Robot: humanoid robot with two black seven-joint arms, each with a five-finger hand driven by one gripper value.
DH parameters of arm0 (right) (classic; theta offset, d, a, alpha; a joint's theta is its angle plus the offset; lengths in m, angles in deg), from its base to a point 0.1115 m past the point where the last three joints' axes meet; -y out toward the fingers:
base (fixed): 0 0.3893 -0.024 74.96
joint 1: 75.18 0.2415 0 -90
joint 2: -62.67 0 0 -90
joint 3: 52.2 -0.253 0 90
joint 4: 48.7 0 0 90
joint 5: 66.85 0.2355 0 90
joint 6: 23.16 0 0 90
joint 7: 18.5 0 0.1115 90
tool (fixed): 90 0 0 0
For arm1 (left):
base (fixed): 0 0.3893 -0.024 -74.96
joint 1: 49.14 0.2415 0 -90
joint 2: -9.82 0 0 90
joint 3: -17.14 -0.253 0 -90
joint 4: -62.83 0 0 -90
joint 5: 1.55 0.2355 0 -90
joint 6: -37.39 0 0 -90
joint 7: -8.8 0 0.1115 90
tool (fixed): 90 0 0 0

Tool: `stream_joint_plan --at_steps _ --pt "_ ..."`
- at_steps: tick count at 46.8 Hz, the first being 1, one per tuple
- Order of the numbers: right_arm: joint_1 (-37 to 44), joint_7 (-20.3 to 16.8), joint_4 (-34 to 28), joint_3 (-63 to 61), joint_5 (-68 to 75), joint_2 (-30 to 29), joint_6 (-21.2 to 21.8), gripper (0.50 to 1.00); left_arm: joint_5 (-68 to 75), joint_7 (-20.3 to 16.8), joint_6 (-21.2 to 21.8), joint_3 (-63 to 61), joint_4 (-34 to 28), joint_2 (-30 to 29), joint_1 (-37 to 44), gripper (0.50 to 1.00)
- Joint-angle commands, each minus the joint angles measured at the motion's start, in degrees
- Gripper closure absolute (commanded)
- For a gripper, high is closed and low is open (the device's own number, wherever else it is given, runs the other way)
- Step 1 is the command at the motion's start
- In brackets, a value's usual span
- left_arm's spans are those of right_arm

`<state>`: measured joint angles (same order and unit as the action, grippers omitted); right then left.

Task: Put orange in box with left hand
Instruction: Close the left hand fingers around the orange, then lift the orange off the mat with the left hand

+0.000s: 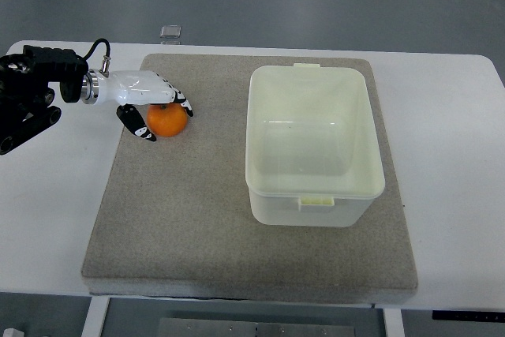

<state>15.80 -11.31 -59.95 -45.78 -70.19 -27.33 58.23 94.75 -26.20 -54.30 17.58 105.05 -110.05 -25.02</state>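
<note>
Orange (pixel 167 119) sits on the grey mat (pixel 237 226) in the upper left of the frame, near the mat's left edge and close to its far side. Left hand (pixel 150 100) enters from the left edge of the picture; its black forearm lies over the white table (pixel 47 219), and the white palm reaches onto the mat and lies over the top of the fruit. Fingers (pixel 183 102) with dark tips curl down over the upper and right side of the orange, touching or very nearly touching its skin. Thumb (pixel 136 122) comes down on the fruit's left side, its dark tip resting low against the mat just beside the fruit. Orange thus lies between thumb and fingers, partly covered from above, its lower front face open to view. Grasp reads as closed around the fruit; whether the fruit is lifted off the mat cannot be told. Box (pixel 316 187), a pale translucent plastic tub without a lid, stands upright on the right half of the mat, well apart from the orange, interior showing nothing inside. Mat lies flat on the table, covering most of its centre.
</note>
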Motion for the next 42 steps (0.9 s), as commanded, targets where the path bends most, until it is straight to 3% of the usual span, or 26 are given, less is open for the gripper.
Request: stream_joint_plan --at_steps 1,6,26,42 --pt "0.0 0.0 0.1 0.0 0.0 0.0 0.0 0.568 0.0 0.0 0.5 0.0 -0.1 0.2 0.2 0.848" --pt "0.0 0.0 0.0 0.0 0.0 0.0 0.0 0.568 0.1 0.0 1.3 -0.3 -0.2 0.8 0.7 1.0" --pt "0.0 0.0 0.0 0.0 0.0 0.0 0.0 0.568 -1.1 0.0 7.0 -0.3 -1.2 1.8 0.6 1.0" --pt "0.0 0.0 0.0 0.0 0.0 0.0 0.0 0.568 -3.8 0.0 6.9 0.4 -0.3 1.0 -0.7 1.0"
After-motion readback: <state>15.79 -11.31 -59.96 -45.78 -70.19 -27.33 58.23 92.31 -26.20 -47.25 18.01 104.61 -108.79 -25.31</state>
